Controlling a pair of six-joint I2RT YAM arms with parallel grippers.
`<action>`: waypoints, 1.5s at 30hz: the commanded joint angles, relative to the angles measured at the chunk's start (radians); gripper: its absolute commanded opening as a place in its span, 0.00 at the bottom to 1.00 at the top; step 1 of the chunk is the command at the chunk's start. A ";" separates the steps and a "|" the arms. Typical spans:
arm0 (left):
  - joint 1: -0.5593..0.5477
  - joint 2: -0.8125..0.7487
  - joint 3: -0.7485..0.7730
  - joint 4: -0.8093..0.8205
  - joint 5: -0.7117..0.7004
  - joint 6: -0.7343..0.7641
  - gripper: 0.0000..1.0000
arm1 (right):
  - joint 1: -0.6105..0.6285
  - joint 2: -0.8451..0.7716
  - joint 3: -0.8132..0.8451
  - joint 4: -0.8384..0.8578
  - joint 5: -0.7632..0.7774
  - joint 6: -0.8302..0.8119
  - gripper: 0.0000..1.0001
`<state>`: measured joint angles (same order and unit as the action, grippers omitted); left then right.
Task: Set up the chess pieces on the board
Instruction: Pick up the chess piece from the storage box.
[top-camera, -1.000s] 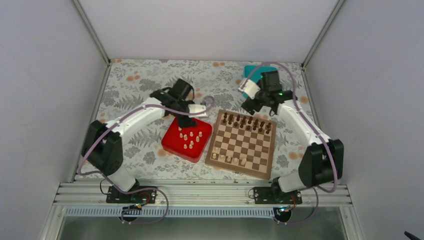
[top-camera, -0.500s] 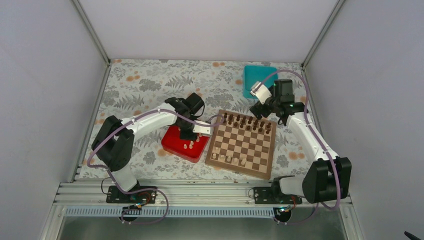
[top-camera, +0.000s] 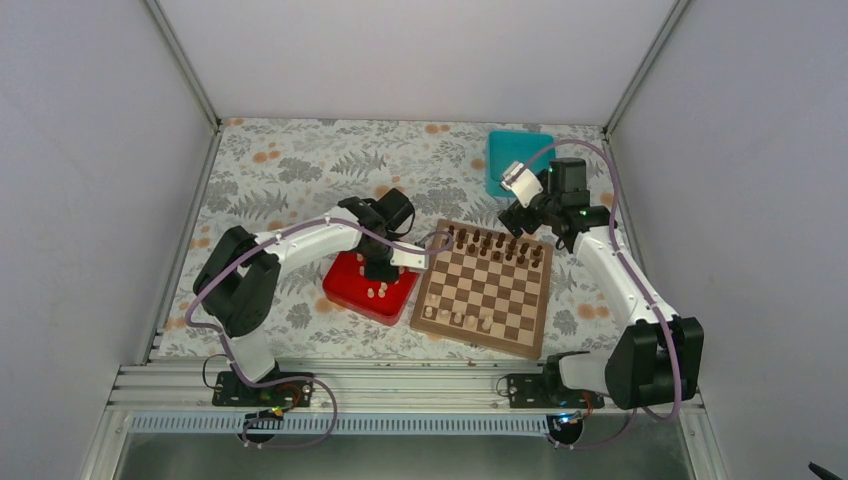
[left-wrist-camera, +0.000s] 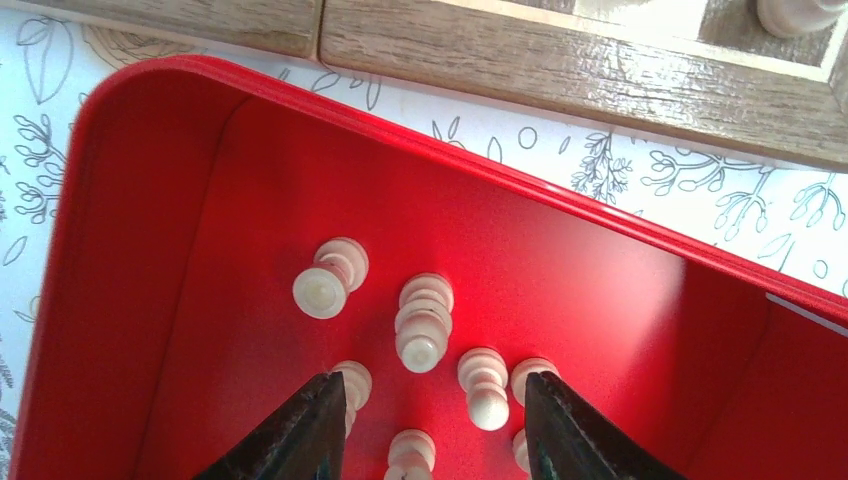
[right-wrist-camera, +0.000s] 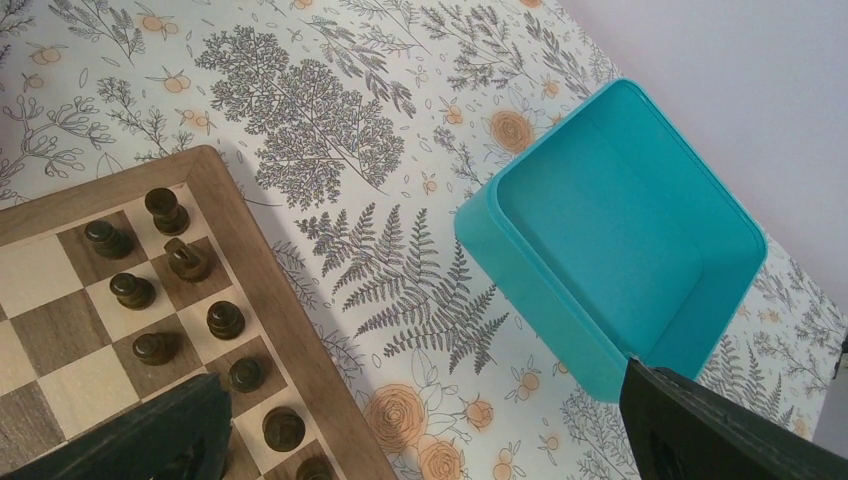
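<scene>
Step in hand: pick-up of a pale piece from the red tray (left-wrist-camera: 200, 250).

1. Left jaws: partly open and closing, nothing grasped. They hang low inside the tray, one finger on each side of a small cluster of chess pieces (left-wrist-camera: 425, 320). Most of these stand upright, close together.
2. Right jaws: spread fully, empty, held above the desk (right-wrist-camera: 330, 130) between the far right corner of the board (top-camera: 480, 285) and the teal box (right-wrist-camera: 620, 250).
3. Board status: the dark pieces (right-wrist-camera: 165, 210) fill the two far rows. A few pale pieces (top-camera: 458, 318) stand on the near row. Most of the pale set is in the tray, so I judge the task far from done.

Next move, as I judge it: centre my left jaws on one piece only, such as the pawn (left-wrist-camera: 485, 388) just ahead of them. Lower, clench, then lift clear of its neighbours. Risk: catching two pieces at once.
</scene>
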<state>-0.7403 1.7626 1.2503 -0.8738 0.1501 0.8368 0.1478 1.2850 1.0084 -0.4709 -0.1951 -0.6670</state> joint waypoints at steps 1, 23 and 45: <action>-0.010 0.016 0.026 0.029 -0.009 -0.007 0.45 | -0.010 -0.021 -0.011 0.020 -0.026 0.013 1.00; -0.016 0.088 0.054 0.040 0.019 -0.001 0.38 | -0.009 -0.017 -0.021 0.017 -0.031 0.005 1.00; -0.042 0.078 0.060 0.016 -0.012 -0.014 0.05 | -0.011 -0.029 -0.027 0.020 -0.036 0.002 1.00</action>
<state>-0.7704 1.8690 1.2873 -0.8394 0.1463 0.8253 0.1478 1.2804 0.9985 -0.4709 -0.2070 -0.6678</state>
